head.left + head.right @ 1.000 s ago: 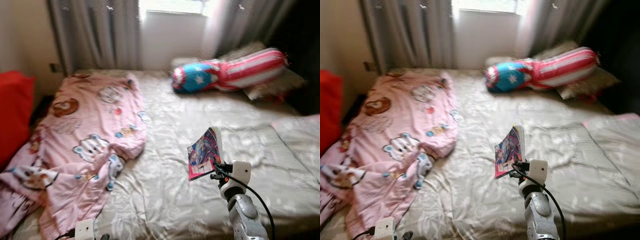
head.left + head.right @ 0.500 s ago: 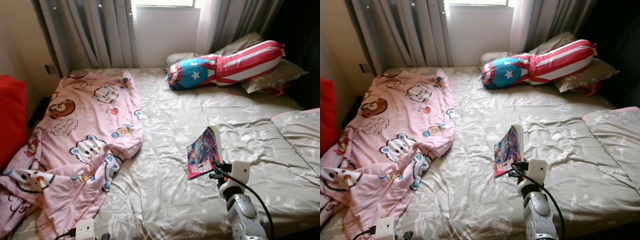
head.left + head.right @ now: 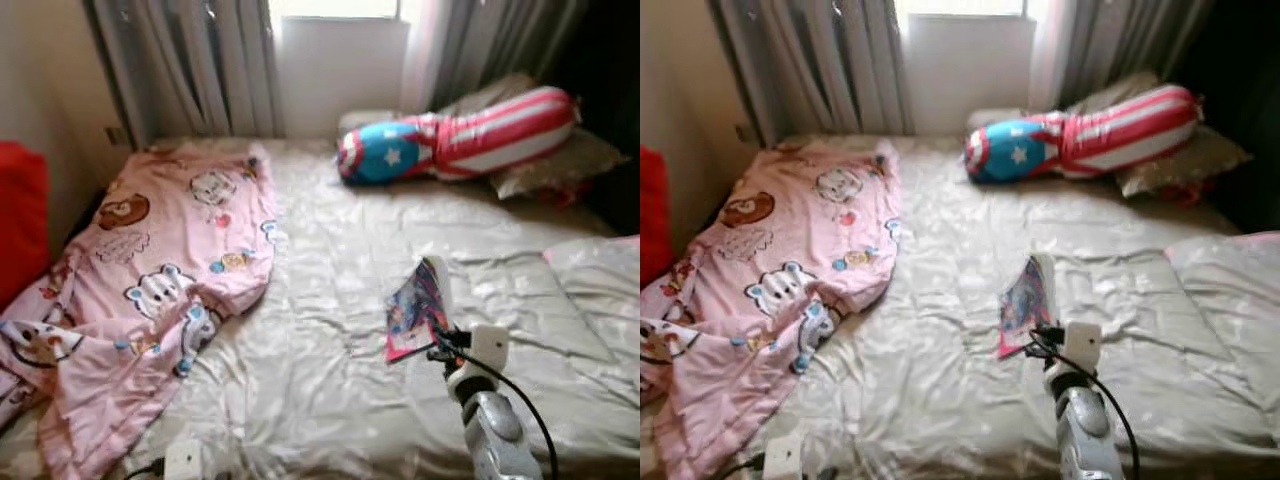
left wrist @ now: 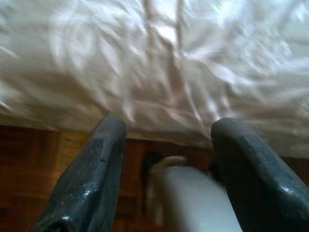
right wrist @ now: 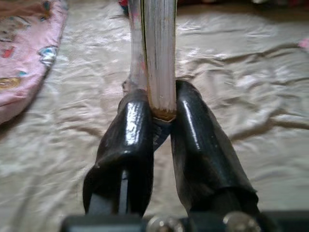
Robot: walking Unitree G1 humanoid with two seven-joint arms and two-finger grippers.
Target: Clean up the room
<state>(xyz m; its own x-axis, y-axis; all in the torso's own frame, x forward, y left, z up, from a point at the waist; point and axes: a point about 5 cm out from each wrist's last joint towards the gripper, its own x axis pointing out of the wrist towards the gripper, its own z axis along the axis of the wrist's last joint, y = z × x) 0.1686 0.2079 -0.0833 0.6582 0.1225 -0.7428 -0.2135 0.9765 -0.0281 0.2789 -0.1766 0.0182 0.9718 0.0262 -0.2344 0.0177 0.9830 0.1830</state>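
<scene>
the right hand [image 5: 161,113] is clamped on a thin comic book [image 3: 417,308], its two black fingers [image 5: 129,140] pressed against either cover at the book's lower edge, so the book rises straight out of the hand. in the left eye view the book sits lower right of centre, directly above the silver right arm [image 3: 490,430], held upright on edge above the bed [image 3: 330,300] rather than lying on it. its long axis runs up and slightly away from the hand, the colourful cover turned toward the left of the frame and the pale page edges toward the camera on the wrist.

the left hand [image 4: 166,166] is low at the bottom edge of the head views, near the foot of the bed; in the left wrist view its two fingers [image 4: 94,179] stand well apart with nothing between them, pointing at the hanging edge of the grey sheet above a brown wooden floor [image 4: 43,159].

the bed is covered in a crumpled grey sheet. a pink cartoon-print blanket [image 3: 150,290] lies bunched across the left half of the frame. at the upper right, against the head of the bed, a long bolster with a blue starred end and red-and-white stripes [image 3: 460,135] lies crosswise on a grey pillow [image 3: 555,165]. grey curtains [image 3: 190,65] hang behind, and something red [image 3: 20,220] stands at the far left edge.
</scene>
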